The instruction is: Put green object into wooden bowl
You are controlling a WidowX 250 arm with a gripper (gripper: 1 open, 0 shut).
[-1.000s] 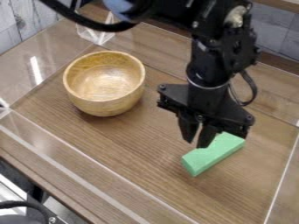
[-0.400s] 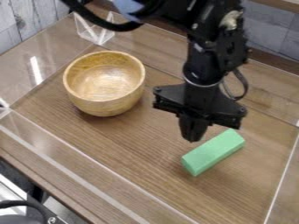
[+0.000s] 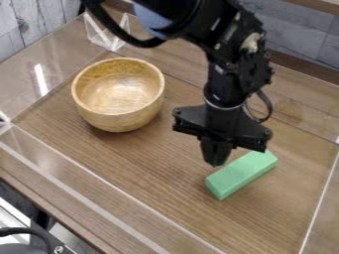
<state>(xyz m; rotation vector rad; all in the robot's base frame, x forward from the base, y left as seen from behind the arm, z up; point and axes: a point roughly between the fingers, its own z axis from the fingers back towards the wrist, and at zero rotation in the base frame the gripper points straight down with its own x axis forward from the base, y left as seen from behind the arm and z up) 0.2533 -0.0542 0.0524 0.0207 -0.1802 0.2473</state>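
Arm mostly black, matte with slight gloss, built from chunky rounded segments. Black cables loop loosely along the upper links and beside the wrist. The wrist section is a tall, roughly cylindrical column ending in a wider flat cross-piece. The tool (image 3: 220,155) below it is black too, narrow blocky fingers. Screws and markings too small to tell.

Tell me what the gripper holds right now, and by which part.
Nothing. The black gripper is shut just behind the mint-green rectangular block, which lies flat on the wooden table.
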